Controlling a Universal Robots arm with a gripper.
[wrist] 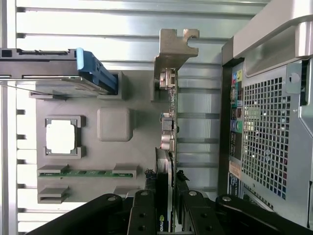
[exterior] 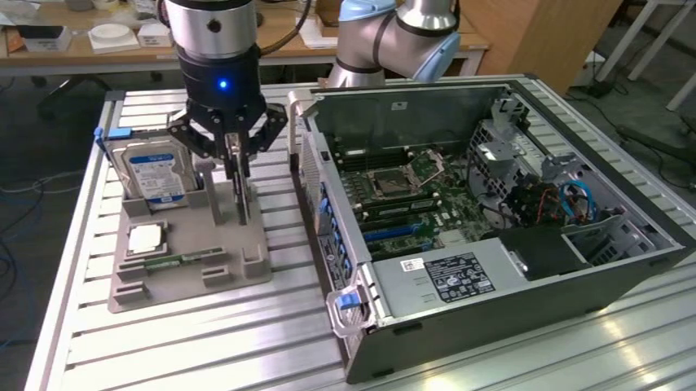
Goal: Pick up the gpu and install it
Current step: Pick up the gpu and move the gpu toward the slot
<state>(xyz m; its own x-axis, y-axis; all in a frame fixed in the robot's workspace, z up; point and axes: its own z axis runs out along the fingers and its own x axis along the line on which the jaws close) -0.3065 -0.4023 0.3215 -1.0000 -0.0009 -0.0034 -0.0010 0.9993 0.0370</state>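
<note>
The tool [exterior: 236,167] hangs low over the grey tray [exterior: 191,281] on the desk [exterior: 218,346], its fingers pinching the top edge of the gpu [wrist: 167,122], which is held on edge above the tray between the hard drive [exterior: 152,171] and the open case [exterior: 490,281].

A robotics lab or workshop — a robot arm [exterior: 392,41] hangs its claw [exterior: 236,171] over a grey fixture tray [exterior: 185,277] of computer parts, beside an opened computer case [exterior: 490,269] on a slatted aluminium counter [exterior: 163,350]. Cluttered wooden desks [exterior: 109,57] stand behind, and cables [exterior: 22,183] trail across the floor.
</note>
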